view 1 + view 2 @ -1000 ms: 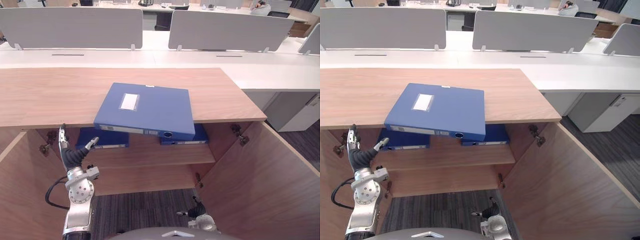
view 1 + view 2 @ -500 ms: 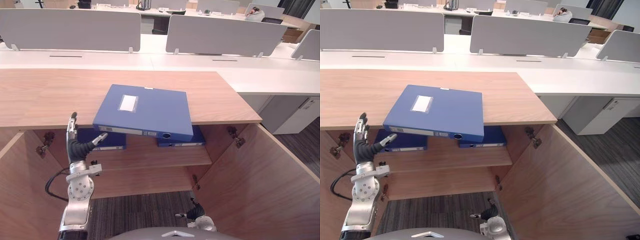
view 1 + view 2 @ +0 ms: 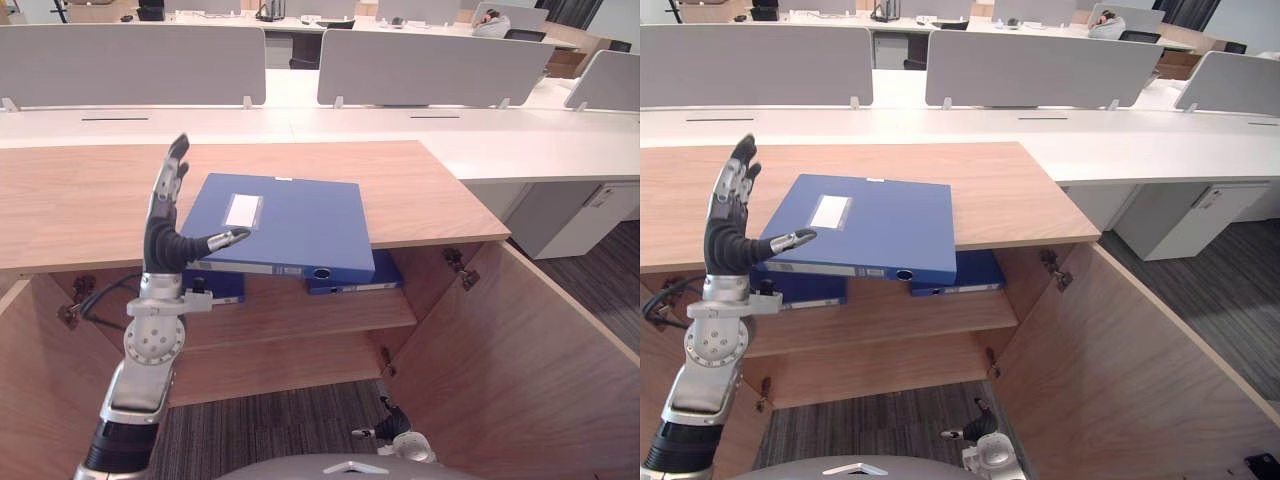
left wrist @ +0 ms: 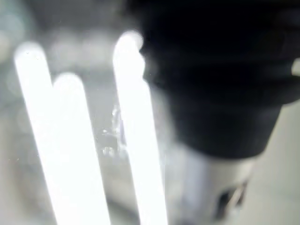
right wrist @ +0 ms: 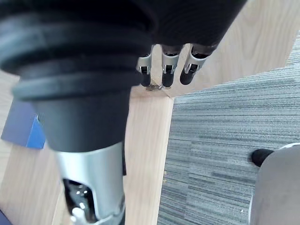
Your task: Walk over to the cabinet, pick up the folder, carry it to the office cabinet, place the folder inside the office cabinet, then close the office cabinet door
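L hand (image 3: 165, 240), fingers straight and spread, thumb out; blue folder (image 3: 290, 215) lies just right of the fingers on cabinet top (image 3: 440, 190), spine crosswise, overhanging the front. R hand (image 3: 978, 430) hangs low, relaxed, well apart.

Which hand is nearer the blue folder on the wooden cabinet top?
Left. The left hand is raised open by the near left corner of the blue folder; the right hand hangs low, far below it.
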Motion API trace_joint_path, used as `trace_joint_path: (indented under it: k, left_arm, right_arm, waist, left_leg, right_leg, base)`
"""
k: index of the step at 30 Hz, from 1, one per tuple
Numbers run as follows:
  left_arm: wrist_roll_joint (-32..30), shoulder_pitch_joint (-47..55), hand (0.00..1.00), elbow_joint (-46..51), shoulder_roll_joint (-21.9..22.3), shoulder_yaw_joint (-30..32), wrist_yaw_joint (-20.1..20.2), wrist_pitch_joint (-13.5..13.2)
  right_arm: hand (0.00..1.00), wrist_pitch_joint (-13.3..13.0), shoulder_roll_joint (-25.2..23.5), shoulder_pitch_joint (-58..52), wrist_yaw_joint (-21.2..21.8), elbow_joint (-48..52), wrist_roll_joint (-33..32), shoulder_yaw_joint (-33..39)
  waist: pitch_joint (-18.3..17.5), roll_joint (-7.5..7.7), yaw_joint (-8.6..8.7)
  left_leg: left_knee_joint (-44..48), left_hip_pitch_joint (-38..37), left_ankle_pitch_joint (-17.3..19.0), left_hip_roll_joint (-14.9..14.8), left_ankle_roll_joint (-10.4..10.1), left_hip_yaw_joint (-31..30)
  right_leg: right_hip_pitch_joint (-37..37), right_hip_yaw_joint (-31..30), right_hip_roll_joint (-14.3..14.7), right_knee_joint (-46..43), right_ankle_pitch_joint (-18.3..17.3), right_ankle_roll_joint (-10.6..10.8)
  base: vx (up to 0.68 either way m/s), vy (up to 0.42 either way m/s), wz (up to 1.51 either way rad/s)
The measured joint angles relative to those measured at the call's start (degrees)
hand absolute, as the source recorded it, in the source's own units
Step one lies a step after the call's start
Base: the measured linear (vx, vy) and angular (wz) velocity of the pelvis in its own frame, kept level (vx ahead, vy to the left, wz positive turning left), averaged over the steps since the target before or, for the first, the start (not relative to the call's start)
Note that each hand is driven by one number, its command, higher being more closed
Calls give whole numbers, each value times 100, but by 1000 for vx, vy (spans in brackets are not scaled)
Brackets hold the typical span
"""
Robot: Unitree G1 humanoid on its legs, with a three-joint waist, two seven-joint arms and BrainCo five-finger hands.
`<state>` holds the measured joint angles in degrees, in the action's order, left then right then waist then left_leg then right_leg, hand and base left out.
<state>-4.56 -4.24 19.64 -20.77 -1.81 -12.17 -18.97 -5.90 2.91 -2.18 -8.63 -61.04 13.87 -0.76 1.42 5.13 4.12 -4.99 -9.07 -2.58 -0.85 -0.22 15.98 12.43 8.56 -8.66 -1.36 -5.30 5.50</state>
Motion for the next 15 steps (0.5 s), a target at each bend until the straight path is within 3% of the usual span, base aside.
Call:
trace_joint_path:
  k: [2,5,6,7,9,11,15]
  left_arm:
    - [-6,-165,0,4,-146,2,12,-20]
    - [154,-971,0,0,-1280,228,125,-58]
    - [427,-986,0,29,-1535,374,100,-224]
    - [418,-794,0,243,-1452,383,37,-346]
    - [255,-400,0,591,-1220,170,41,-388]
    - [-236,41,0,748,-1091,-563,260,-477]
    - [-548,62,0,645,-1091,-614,280,-478]
  right_arm:
    - [0,10,91,-30,7,-82,2,99]
    - [0,29,212,-348,56,-88,5,149]
    - [0,43,228,-486,58,-88,-46,162]
    - [0,80,273,-526,83,-103,-12,151]
    - [0,89,316,-560,104,-104,-9,151]
    - [0,99,287,-562,105,-125,-3,134]
    - [0,67,288,-614,101,-138,-3,81]
  waist:
    - [-27,-39,7]
    - [-34,-43,-46]
    - [-39,-37,2]
    - [-44,-111,75]
    - [-43,-107,99]
    - [-28,-56,90]
    - [-27,-25,96]
  left_leg:
    - [0,0,0,-7,-9,3]
    - [-2,13,19,-22,-67,-18]
    - [-2,17,13,-37,-63,-22]
    - [-2,32,13,-25,-65,-20]
    - [-2,44,14,-14,-67,-6]
    - [-2,115,-11,-21,-102,-18]
    - [-2,115,-40,-29,-100,-21]
  right_leg:
    - [-17,-7,4,-28,0,0]
    - [-51,-2,13,-93,-8,-1]
    - [-73,-6,8,-133,-21,-13]
    - [-109,-7,-6,-170,-29,-28]
    - [-137,-18,-19,-174,-37,-41]
    - [-227,-17,-13,-180,-65,-80]
    - [-229,-16,2,-179,-64,-77]
  base:
    - [-38,-8,-1]
    - [-43,-4,2]
    - [-40,-11,1]
    - [-43,5,-1]
    - [-44,26,-3]
    - [-45,17,1]
    - [-28,-1,0]
